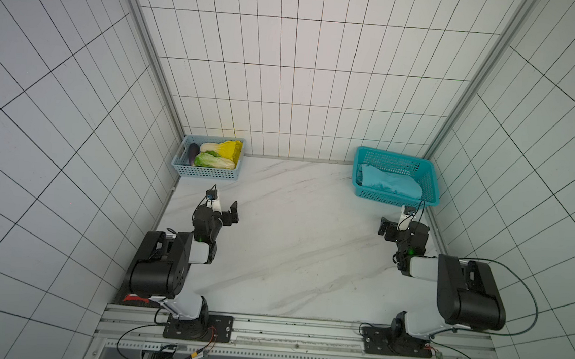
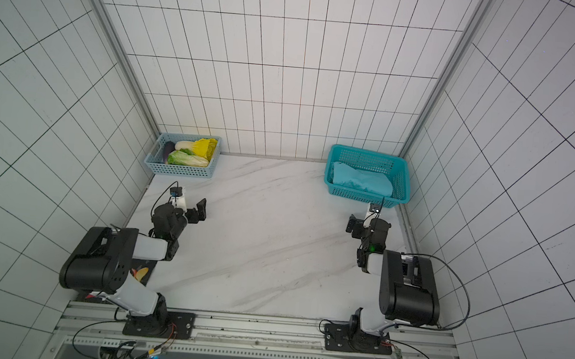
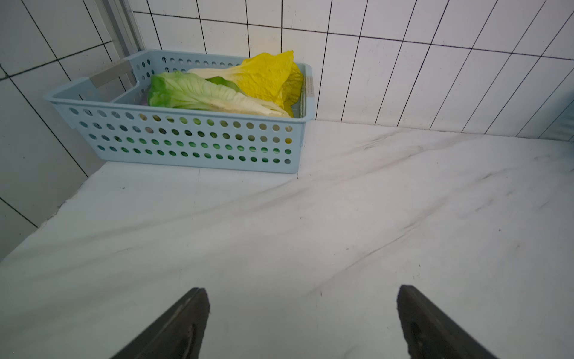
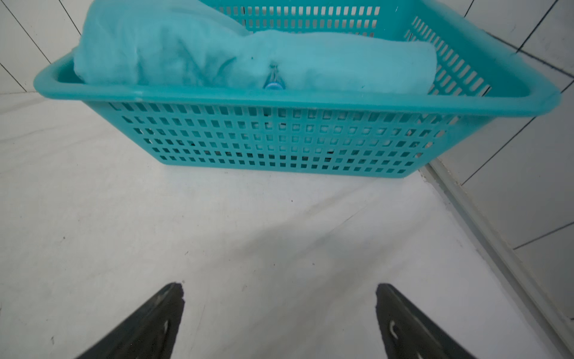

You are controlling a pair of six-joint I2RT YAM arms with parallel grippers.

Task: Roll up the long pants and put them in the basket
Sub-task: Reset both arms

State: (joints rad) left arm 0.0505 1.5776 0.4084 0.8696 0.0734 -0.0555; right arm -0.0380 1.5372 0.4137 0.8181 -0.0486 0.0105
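The long pants [image 1: 389, 185] [image 2: 361, 182] lie bundled as a teal-blue cloth roll inside the teal mesh basket [image 1: 384, 196] [image 2: 357, 193] at the back right in both top views. In the right wrist view the pants [image 4: 248, 56] fill the basket [image 4: 279, 140] up to its rim. My right gripper [image 1: 385, 228] [image 2: 352, 224] [image 4: 279, 287] hovers just in front of that basket, open and empty. Open and empty too, my left gripper [image 1: 232, 214] [image 2: 200, 210] [image 3: 301, 292] is on the left side over bare marble, far from the pants.
A light blue perforated basket [image 1: 206, 173] [image 3: 186, 146] at the back left holds green and yellow cabbage [image 1: 215, 160] [image 3: 217, 93] and an eggplant [image 1: 193, 153]. Tiled walls close in the white marble table [image 1: 291, 244] on three sides.
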